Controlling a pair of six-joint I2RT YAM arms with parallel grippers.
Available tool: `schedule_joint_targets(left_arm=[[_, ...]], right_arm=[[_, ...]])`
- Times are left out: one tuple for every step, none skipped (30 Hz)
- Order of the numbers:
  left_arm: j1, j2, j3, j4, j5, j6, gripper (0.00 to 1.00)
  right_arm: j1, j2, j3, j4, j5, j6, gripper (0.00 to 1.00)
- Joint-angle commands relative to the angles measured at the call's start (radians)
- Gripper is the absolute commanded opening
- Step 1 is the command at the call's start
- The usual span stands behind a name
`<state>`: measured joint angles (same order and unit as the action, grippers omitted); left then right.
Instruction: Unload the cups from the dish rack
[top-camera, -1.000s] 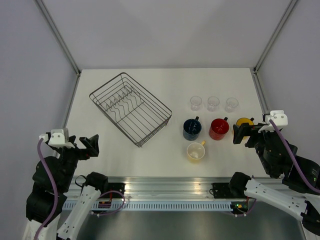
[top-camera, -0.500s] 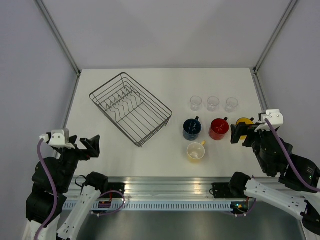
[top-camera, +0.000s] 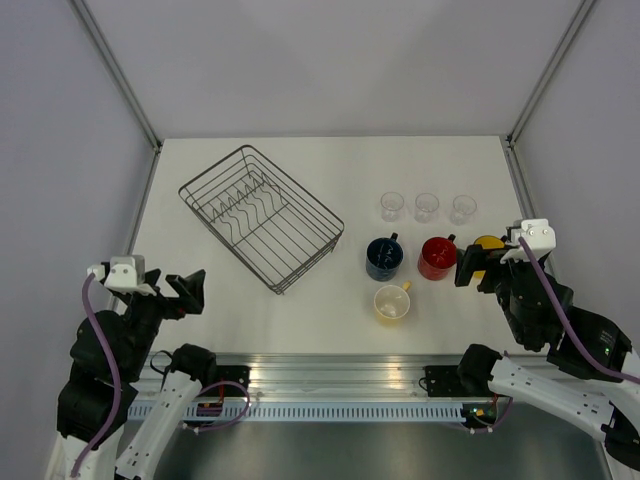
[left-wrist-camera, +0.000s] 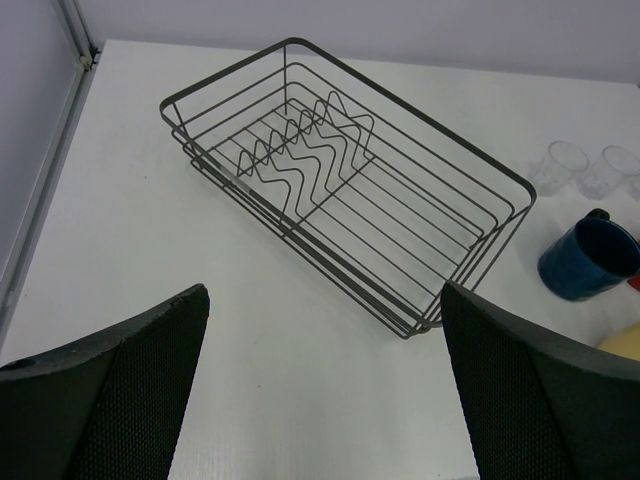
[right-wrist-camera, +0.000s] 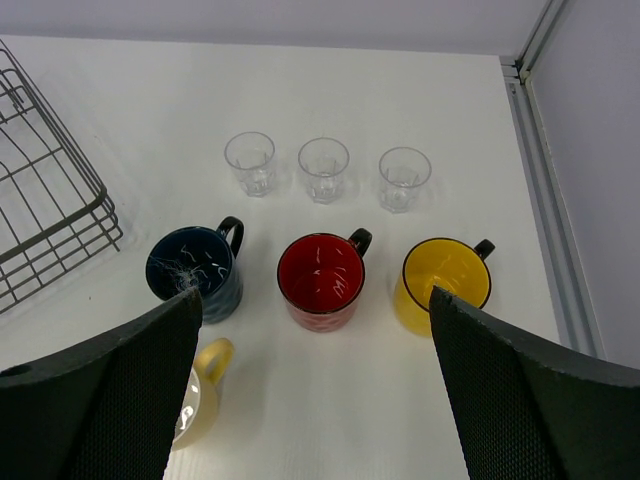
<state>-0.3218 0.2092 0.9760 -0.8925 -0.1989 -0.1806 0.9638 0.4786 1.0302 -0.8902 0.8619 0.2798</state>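
Note:
The dark wire dish rack (top-camera: 293, 184) stands at the back left with nothing in it, and the left wrist view shows its tines and rim (left-wrist-camera: 410, 113). All the cups stand on the table to its right. Three clear glasses (right-wrist-camera: 324, 168) form a row. In front of them are a dark blue mug (right-wrist-camera: 192, 272), a red mug (right-wrist-camera: 320, 280) and an orange-yellow mug (right-wrist-camera: 445, 283). A cream mug (top-camera: 391, 303) sits nearest. My right gripper (top-camera: 475, 262) hangs open above the mugs. My left gripper (top-camera: 185, 292) is open near the front left, short of the rack.
Metal frame posts run along the table's left (left-wrist-camera: 78, 40) and right (right-wrist-camera: 545, 200) edges. Bare white tabletop (top-camera: 300, 310) lies between the rack and the mugs and in front of the rack.
My right arm has shifted a little to the left, over the orange-yellow mug. The left arm has barely moved. Both grippers stay open.

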Motion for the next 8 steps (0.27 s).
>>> schedule_joint_targets(left_arm=[[0.004,-0.004,-0.002,0.050,0.018,0.013,1.00],[0.004,-0.004,-0.002,0.053,0.019,0.013,1.00],[0.006,-0.004,-0.002,0.052,0.021,0.013,1.00],[0.004,-0.004,-0.002,0.053,0.023,0.012,1.00],[0.004,-0.002,-0.002,0.055,0.023,0.013,1.00],[0.004,-0.004,-0.002,0.053,0.023,0.013,1.00],[0.004,-0.004,-0.003,0.055,0.021,0.013,1.00],[0.004,-0.002,-0.003,0.055,0.021,0.013,1.00]], right_arm=[[0.000,-0.005,-0.001,0.023,0.002,-0.014,0.98],[0.000,-0.005,-0.001,0.023,0.006,-0.014,0.98],[0.000,-0.006,-0.002,0.025,0.006,-0.014,0.98],[0.000,-0.008,-0.002,0.023,0.005,-0.011,0.98],[0.000,-0.008,-0.002,0.023,0.003,-0.014,0.98],[-0.002,-0.008,-0.002,0.025,0.002,-0.013,0.98],[0.000,-0.006,-0.002,0.025,0.002,-0.014,0.98],[0.000,-0.005,-0.001,0.025,0.000,-0.016,0.98]])
